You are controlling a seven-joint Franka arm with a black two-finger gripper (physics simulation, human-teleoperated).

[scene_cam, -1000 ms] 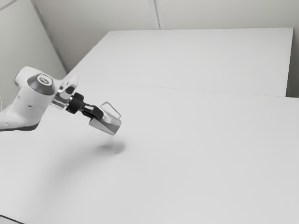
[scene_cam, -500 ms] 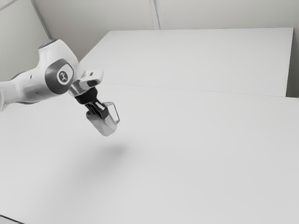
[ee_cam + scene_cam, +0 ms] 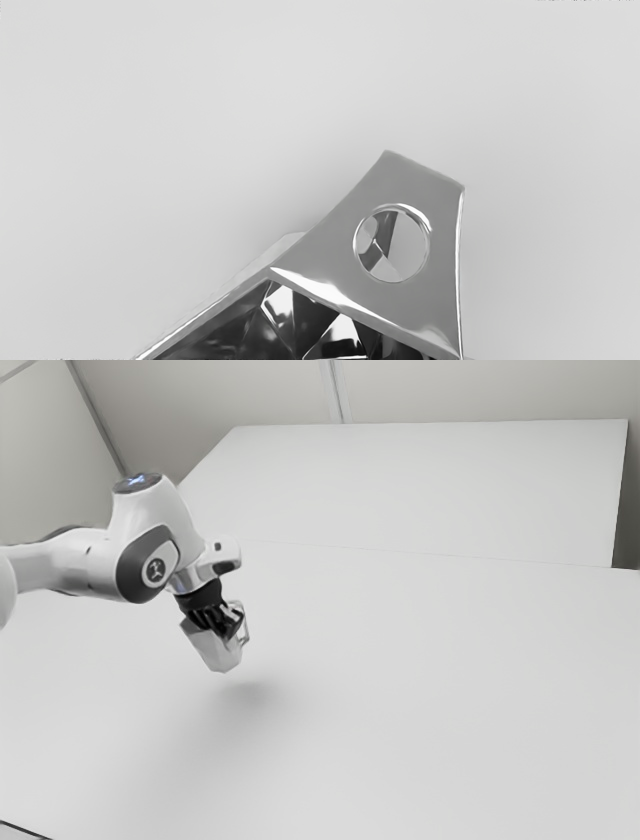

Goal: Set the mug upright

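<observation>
Lowered toward the counter (image 3: 400,690) since the earlier exterior view, the fingers (image 3: 229,625) hold the mug (image 3: 211,649), closed on it near its mouth. Its long axis leans, mouth up toward the exterior view's left, base pointing down beyond the fingers, clear of the counter; taking out that lean before contact seems the need.

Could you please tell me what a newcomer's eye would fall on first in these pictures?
Probably the white robot arm, entering from the exterior view's left, its black gripper holding a shiny, tilted mug above the pale table. In the wrist view, the bright-rimmed circle on the mug's grey side would likely stand out next.
</observation>
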